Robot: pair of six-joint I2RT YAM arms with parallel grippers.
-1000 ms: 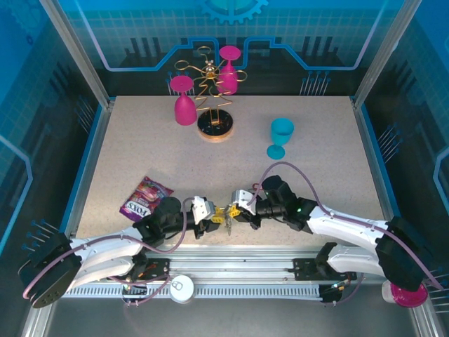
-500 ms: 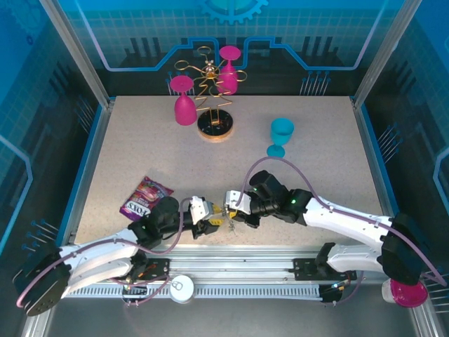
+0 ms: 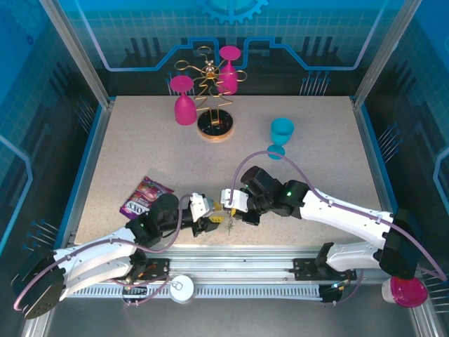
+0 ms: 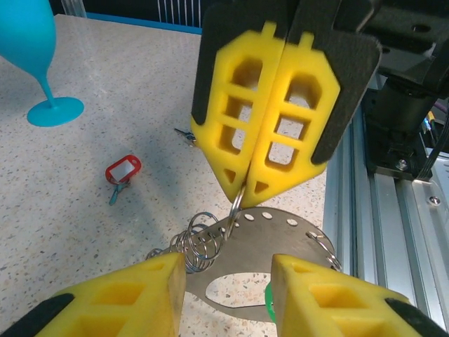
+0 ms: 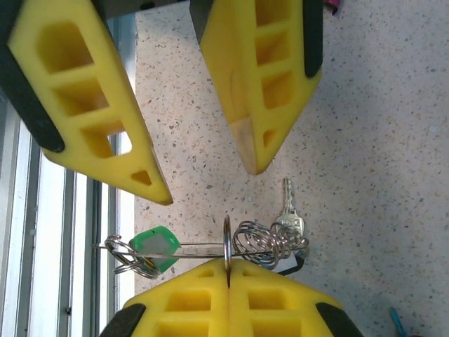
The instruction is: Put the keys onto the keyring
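The keyring, a grey metal plate with holes, hangs by one small ring from my right gripper, which is shut on that ring. A green tag, a cluster of rings and a silver key hang from the plate. My left gripper faces it, open, its fingers just short of the plate without touching it. A red-tagged key lies loose on the table by the right arm. In the top view both grippers meet near the front edge.
A purple snack packet lies left of the left arm. A blue cup stands behind the right arm. Pink glasses and a wire stand are at the back. The metal rail runs just off the table's near edge.
My left gripper has opened and let go of the keyring. The right gripper has turned, still gripping the ring, carrying the keyring with it.
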